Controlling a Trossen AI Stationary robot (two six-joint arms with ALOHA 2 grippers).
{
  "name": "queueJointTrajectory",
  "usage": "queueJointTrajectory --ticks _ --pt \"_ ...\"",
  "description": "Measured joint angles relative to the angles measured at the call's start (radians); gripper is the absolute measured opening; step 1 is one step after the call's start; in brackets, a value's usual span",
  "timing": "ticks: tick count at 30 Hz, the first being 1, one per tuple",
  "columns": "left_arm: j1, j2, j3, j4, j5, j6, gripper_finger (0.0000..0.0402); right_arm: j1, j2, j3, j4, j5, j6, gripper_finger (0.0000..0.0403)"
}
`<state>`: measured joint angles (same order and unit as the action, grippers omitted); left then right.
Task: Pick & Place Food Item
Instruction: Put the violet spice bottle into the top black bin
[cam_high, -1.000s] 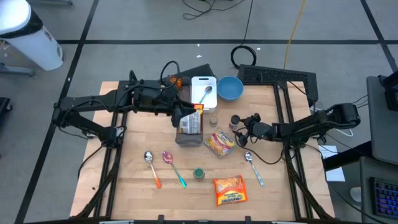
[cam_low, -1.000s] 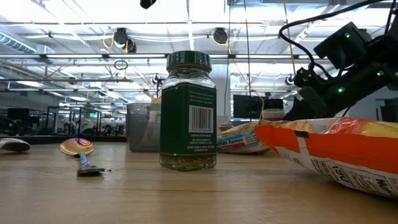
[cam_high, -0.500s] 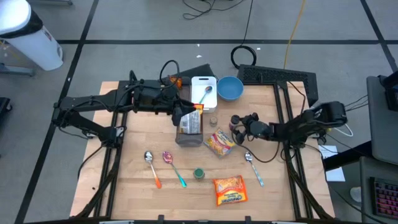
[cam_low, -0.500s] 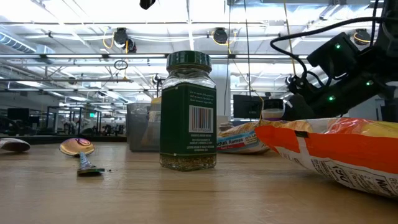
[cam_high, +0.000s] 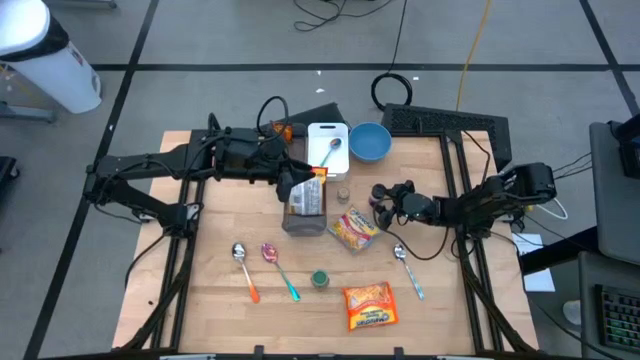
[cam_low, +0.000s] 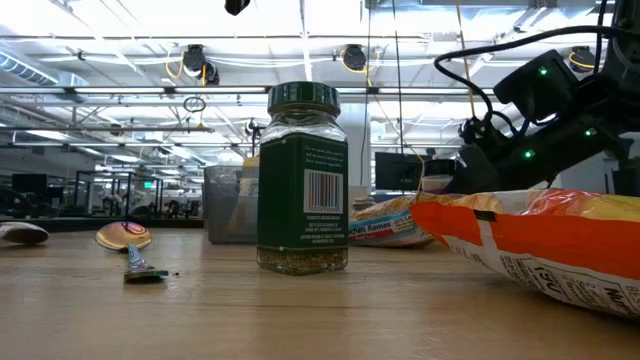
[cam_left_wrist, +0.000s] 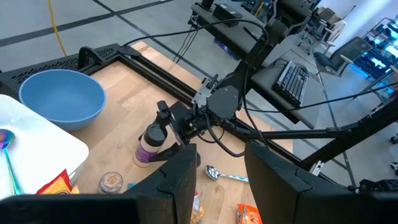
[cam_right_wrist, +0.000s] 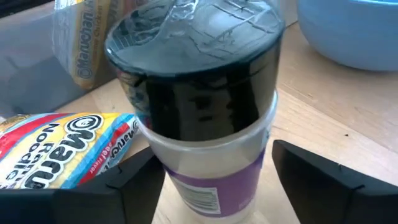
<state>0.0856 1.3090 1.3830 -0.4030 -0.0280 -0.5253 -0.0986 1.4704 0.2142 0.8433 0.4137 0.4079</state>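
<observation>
My right gripper (cam_high: 377, 199) open, fingers either side of the black-capped jar (cam_right_wrist: 199, 118) standing on the surface (cam_high: 210, 280) beside the ramen packet (cam_high: 353, 228), my left gripper (cam_high: 296, 186) part-open over the clear container (cam_high: 304, 215), nothing visibly held

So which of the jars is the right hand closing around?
The black-lidded jar with the purple label, standing between the right hand's fingers; the green-lidded jar and small jar stand apart.

Three spoons lie on the tabletop (cam_high: 210, 290): an orange-handled spoon (cam_high: 243, 264), a teal-handled spoon (cam_high: 277, 266) and a silver spoon (cam_high: 406, 266). A fourth spoon (cam_high: 331, 152) rests on the one white tray (cam_high: 318, 170). One blue bowl (cam_high: 369, 142). Three noodle packets: one (cam_high: 353, 228) mid-table, one (cam_high: 369, 305) near, one in the clear bin. Three jars: green-lidded (cam_high: 320, 279), black-lidded (cam_high: 380, 196), small (cam_high: 343, 194). One clear bin (cam_high: 305, 208).
</observation>
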Motion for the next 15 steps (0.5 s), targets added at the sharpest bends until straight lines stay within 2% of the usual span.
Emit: queueJointTrajectory --ticks 9,15 --pt "0.0 0.0 0.0 -0.001 0.0 0.001 0.0145 0.0 0.0 0.0 -0.001 -0.003 0.025 0.0215" --pt "0.0 0.0 0.0 -0.002 0.0 0.001 0.0145 0.0 0.0 0.0 0.0 -0.026 0.02 0.0208"
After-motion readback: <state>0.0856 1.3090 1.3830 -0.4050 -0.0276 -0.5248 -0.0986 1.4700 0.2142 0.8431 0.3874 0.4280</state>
